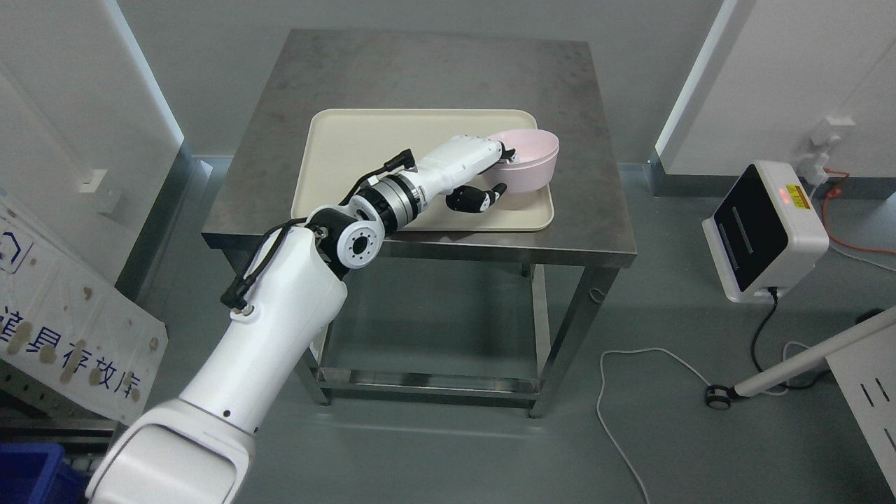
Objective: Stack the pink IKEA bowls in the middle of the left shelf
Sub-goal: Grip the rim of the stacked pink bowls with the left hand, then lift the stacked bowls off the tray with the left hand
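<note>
A pink bowl (533, 162) is held just above a beige tray (364, 147) on a steel table (420, 70); a line around its wall suggests two bowls nested. My left hand (498, 173) reaches in from the lower left and grips the bowl's near-left rim, fingers over the rim (508, 152) and thumb (483, 199) against the outer wall. The bowl hangs just over the tray at its right end. My right arm is out of view.
The tray's left part holds nothing else. A white device with a black screen (763, 231) stands on the floor at right, with cables (630, 392) and an orange cord (850, 241). A white panel with print (63, 336) and a blue bin (28, 476) are at lower left.
</note>
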Tool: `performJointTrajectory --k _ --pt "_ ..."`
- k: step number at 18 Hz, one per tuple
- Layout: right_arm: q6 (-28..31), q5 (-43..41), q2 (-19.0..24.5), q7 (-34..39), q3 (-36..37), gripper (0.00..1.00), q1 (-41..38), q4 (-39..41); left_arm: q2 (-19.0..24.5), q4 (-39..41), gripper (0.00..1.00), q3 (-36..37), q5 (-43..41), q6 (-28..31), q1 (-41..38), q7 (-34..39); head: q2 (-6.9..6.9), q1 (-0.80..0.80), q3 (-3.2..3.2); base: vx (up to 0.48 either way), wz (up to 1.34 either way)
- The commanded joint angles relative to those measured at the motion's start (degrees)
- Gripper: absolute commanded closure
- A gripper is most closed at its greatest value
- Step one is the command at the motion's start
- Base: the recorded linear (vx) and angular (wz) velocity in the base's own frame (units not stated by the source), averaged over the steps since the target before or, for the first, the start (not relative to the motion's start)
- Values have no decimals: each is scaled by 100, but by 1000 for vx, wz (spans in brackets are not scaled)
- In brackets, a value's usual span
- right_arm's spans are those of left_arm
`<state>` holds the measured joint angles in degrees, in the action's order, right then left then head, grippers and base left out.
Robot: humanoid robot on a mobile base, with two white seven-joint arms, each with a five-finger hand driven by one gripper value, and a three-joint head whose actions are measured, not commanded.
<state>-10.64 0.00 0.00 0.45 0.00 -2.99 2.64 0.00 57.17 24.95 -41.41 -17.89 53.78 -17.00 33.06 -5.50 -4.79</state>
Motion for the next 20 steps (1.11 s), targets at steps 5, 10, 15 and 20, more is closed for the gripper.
performJointTrajectory --k 5,10,15,20 --pt "1 44 -100 -27 53 0 0 0 100 2290 94 -1729 72 -451 -851 -189 0 0 0 0 0" --pt "1 44 -100 -19 62 0 0 0 100 2272 94 -2423 72 -759 -966 -207 0 0 0 0 0" --pt "1 44 -100 -27 53 0 0 0 100 2299 94 -2504 72 -865 -1115 -216 0 0 0 -3 -6" --pt "1 44 -100 -27 53 0 0 0 100 2290 94 -2504 72 -865 -1150 -207 0 0 0 -40 2"
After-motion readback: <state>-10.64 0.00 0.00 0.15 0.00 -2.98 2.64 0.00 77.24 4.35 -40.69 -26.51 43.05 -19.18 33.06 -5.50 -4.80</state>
